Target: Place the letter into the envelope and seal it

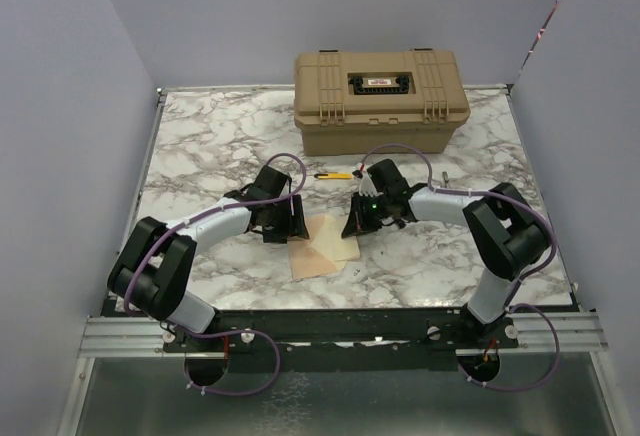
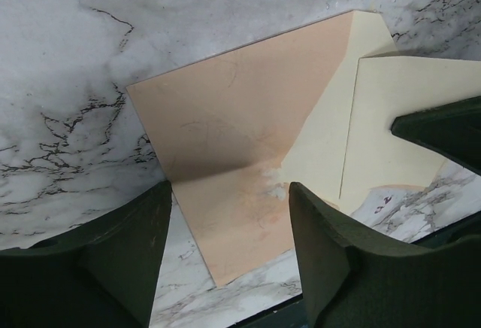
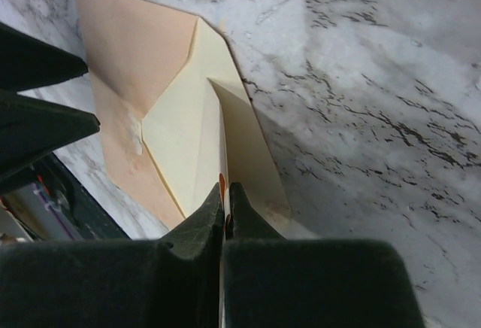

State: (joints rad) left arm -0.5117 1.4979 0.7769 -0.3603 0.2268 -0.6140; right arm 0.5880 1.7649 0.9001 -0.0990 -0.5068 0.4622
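The envelope (image 1: pixel 312 254) lies flat on the marble table between my two grippers, peach-tan with its pale yellow flap (image 1: pixel 342 243) open toward the right. My left gripper (image 2: pixel 229 189) is open and low over the envelope's near corner (image 2: pixel 225 192), one finger on each side. My right gripper (image 3: pixel 225 196) is shut on the edge of the letter (image 3: pixel 188 129) and holds it raised off the table. In the top view the left gripper (image 1: pixel 287 226) and right gripper (image 1: pixel 355 224) flank the envelope. The separate letter sheet shows over the open flap.
A tan plastic toolbox (image 1: pixel 380 101) stands at the back of the table. A yellow utility knife (image 1: pixel 335 175) lies just in front of it, behind the grippers. The table's black front edge (image 2: pixel 301 305) is close below the envelope.
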